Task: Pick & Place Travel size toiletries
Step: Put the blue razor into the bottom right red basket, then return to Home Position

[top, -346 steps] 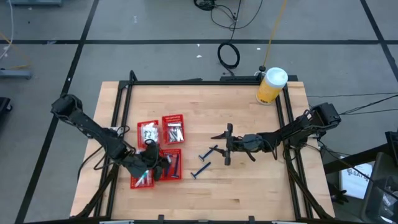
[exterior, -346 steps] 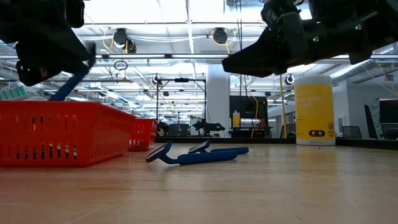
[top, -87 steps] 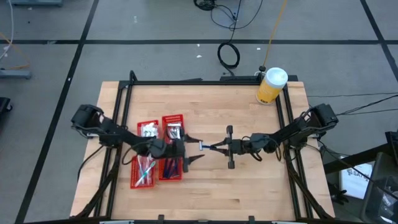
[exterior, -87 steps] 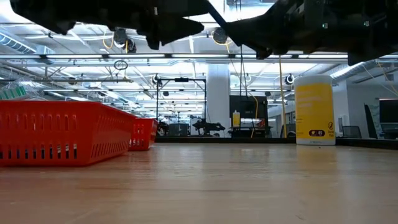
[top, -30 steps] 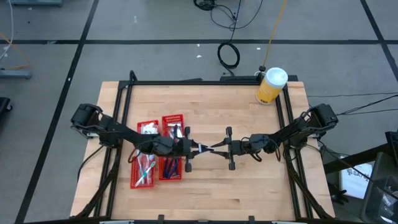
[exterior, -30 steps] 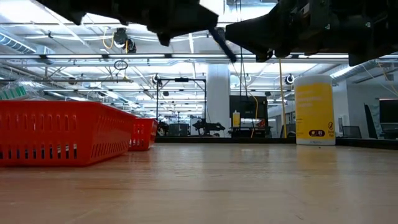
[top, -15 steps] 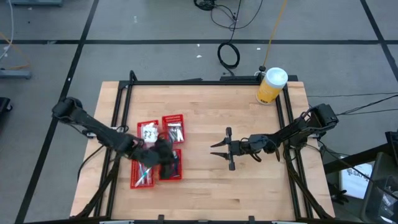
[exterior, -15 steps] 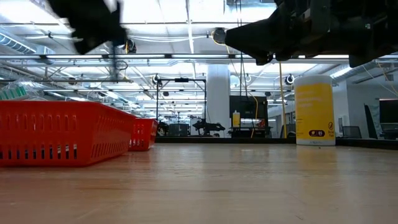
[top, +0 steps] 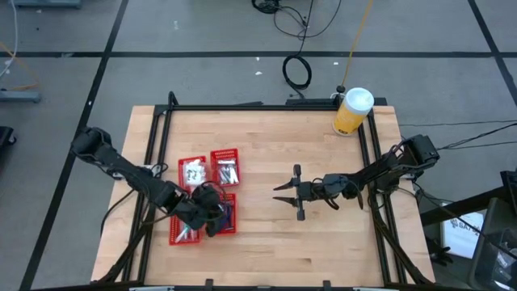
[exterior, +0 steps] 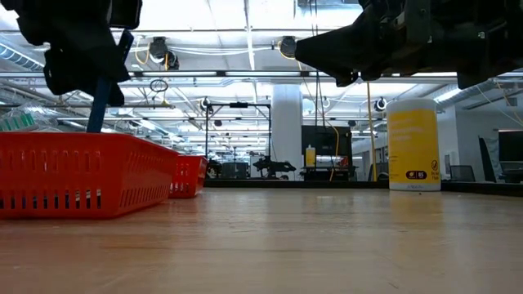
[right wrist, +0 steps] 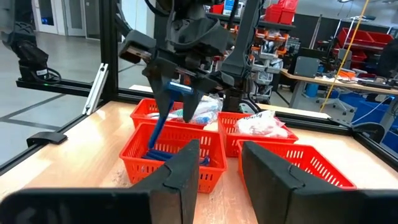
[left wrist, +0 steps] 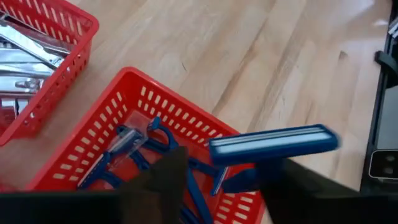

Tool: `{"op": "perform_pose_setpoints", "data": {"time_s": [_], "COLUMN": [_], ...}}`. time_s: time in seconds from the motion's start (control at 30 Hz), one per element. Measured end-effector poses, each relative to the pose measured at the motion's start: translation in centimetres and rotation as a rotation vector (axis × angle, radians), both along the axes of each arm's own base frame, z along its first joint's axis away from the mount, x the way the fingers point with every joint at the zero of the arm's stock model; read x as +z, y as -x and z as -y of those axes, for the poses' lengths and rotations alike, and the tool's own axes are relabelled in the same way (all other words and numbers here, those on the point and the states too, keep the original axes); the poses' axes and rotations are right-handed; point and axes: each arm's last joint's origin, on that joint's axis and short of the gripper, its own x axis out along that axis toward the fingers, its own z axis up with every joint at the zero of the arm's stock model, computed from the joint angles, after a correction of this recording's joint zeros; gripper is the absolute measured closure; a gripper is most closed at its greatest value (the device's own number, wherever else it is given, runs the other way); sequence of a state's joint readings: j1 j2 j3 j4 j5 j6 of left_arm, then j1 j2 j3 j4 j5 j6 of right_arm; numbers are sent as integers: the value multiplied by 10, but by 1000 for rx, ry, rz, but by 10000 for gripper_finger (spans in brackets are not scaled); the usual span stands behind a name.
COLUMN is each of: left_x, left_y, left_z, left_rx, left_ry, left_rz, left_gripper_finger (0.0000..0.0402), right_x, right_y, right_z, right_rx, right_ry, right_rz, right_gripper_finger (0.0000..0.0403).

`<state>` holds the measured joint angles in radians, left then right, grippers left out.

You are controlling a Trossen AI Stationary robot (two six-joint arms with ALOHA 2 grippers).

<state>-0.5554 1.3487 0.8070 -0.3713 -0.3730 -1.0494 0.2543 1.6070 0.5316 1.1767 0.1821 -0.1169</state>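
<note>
My left gripper (top: 212, 215) is over the near red basket (top: 224, 217) of dark blue razors (left wrist: 134, 158), opening around one more razor (left wrist: 273, 143). That razor also shows in the low view (exterior: 100, 94) and in the right wrist view (right wrist: 163, 115). My right gripper (top: 283, 194) hovers open above the table's middle, pointing at the baskets, and touches nothing (right wrist: 217, 171). Beside the razor basket is a basket of wrapped toothbrushes (top: 186, 225). Behind them lie white packets (top: 192, 170) and silver tubes (top: 227, 170) in baskets of their own. My left gripper has the razor at its head end (left wrist: 249, 180), coming from above with the fingers pointing down. The head (right wrist: 179, 87) lies across between the fingers. The handle (exterior: 96, 106) hangs slanting below them, its lower end inside the basket; whether it touches anything there, I cannot tell.
A big yellow white-lidded jar (top: 352, 111) stands at the table's far right corner (exterior: 413, 145). Black rails (top: 161, 153) run along the table's left, far and right sides. Bare wood (top: 323, 242) lies between the baskets and the right rail.
A second ago both grippers met at the razor above the table's middle. The left gripper has since swung toward the table's left and near edge, carrying the razor, and has come down over the razor basket. The right gripper has stayed in place, without the razor.
</note>
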Motion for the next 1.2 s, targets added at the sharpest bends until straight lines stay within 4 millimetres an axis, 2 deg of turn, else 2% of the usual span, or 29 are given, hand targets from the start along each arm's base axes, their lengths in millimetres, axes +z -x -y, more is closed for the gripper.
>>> {"op": "perform_pose_setpoints", "data": {"time_s": [0.13,0.27,0.43,0.63,0.73,0.87,0.97,1.1,1.2], "left_x": [0,0,0,4,18,35,58,85,91], "left_y": [-3,-5,-8,-9,2,18,37,70,97], "left_z": [-4,-9,-13,-26,-38,-50,-52,-58,-68], "left_rx": [-45,-57,-113,-216,-346,-330,-356,-351,-377], "left_ry": [5,30,46,34,72,86,-87,-317,-377], "left_rz": [-21,-35,-49,-76,-82,-58,95,311,509], "left_gripper_finger": [142,81,35,8,5,5,5,5,5], "right_x": [0,0,0,0,2,18,26,30,30], "right_y": [0,0,0,0,1,7,20,49,75], "right_z": [0,0,0,0,0,0,0,6,13], "right_rx": [0,0,0,-1,-6,2,12,23,22], "right_ry": [0,0,0,5,20,8,8,1,-8], "right_rz": [0,0,-1,0,17,63,68,98,134], "right_gripper_finger": [289,290,292,291,295,299,300,297,296]}}
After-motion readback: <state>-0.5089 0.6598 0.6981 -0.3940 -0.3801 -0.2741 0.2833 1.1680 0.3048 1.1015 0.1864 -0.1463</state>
